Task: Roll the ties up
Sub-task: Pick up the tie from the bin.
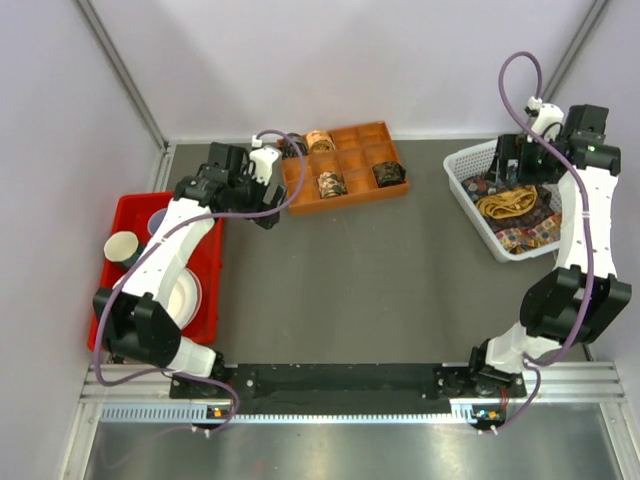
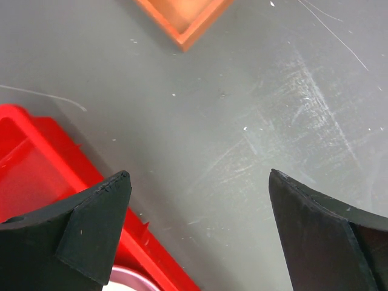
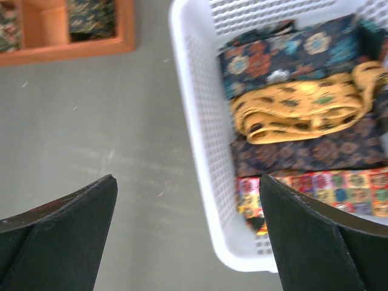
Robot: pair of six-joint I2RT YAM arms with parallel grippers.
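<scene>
Several unrolled ties lie in a white basket (image 1: pixel 462 180) at the right: a gold tie (image 1: pixel 505 204) (image 3: pixel 303 109), a dark floral tie (image 3: pixel 285 51), a dark brown one (image 3: pixel 303 154) and a bright patchwork one (image 3: pixel 327 191). Rolled tie coils (image 1: pixel 331 184) (image 1: pixel 389 174) (image 1: pixel 319 140) sit in an orange divided tray (image 1: pixel 350 165). My right gripper (image 3: pixel 188 182) (image 1: pixel 515 165) is open and empty, hovering over the basket's left rim. My left gripper (image 2: pixel 200 176) (image 1: pixel 268 205) is open and empty above bare table, between the red bin and the tray's corner (image 2: pixel 185 39).
A red bin (image 1: pixel 130 215) at the left holds a cup (image 1: pixel 122 247) and a white bowl (image 1: pixel 185 295); its rim shows in the left wrist view (image 2: pixel 66 170). Purple cables loop off both arms. Walls close in left, right and back.
</scene>
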